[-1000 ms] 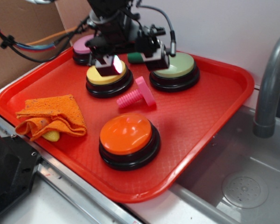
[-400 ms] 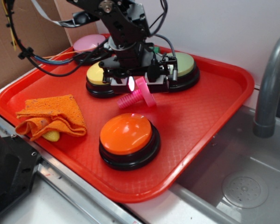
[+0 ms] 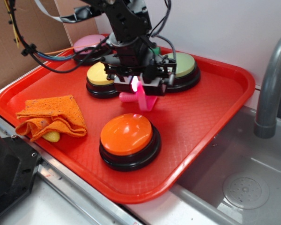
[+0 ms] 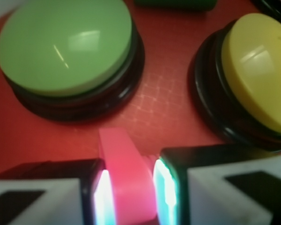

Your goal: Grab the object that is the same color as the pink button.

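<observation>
The object, a small bright pink bolt (image 3: 144, 99), lies on the red tray (image 3: 210, 108) between the yellow-topped and green-topped buttons. My gripper (image 3: 136, 87) has come down over it. In the wrist view its flat head (image 4: 126, 164) stands on edge between the two lit pads of the gripper (image 4: 129, 192), which press on it from both sides. The ridged shaft (image 3: 126, 97) sticks out to the left. At the tray's back left, behind the arm, sits the pink button (image 3: 86, 43).
A yellow button (image 3: 97, 75) and a green button (image 3: 182, 63) flank the gripper. An orange button (image 3: 127, 133) sits in front, a crumpled orange cloth (image 3: 51, 116) at the left. A green cylinder (image 4: 175, 3) lies behind. A sink (image 3: 243, 178) and faucet (image 3: 271, 79) are on the right.
The gripper came almost straight down over the bolt, and its fingers drew in onto the bolt's head.
</observation>
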Controlling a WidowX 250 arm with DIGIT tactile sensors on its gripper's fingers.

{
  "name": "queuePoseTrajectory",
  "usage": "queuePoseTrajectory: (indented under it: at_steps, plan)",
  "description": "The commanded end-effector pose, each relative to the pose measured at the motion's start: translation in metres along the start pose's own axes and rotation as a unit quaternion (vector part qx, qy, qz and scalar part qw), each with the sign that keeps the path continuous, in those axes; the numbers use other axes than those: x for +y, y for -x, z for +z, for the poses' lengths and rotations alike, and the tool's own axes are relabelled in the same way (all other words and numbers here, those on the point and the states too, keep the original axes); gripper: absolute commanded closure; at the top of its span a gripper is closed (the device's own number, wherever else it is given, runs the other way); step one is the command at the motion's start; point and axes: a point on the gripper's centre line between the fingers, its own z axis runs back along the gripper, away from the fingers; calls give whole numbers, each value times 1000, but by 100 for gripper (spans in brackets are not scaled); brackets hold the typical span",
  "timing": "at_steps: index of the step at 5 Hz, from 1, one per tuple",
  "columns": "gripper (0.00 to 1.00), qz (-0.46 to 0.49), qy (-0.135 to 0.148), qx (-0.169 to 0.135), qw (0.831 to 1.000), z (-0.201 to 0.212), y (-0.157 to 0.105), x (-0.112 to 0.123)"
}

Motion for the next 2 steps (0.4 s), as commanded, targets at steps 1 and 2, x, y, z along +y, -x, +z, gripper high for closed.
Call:
queuePoseTrajectory:
  at_steps: [1, 2]
  plan:
    - [100, -97, 64, 12, 993, 71, -19, 39]
    - [100, -151, 77, 46, 984, 98, -15, 73]
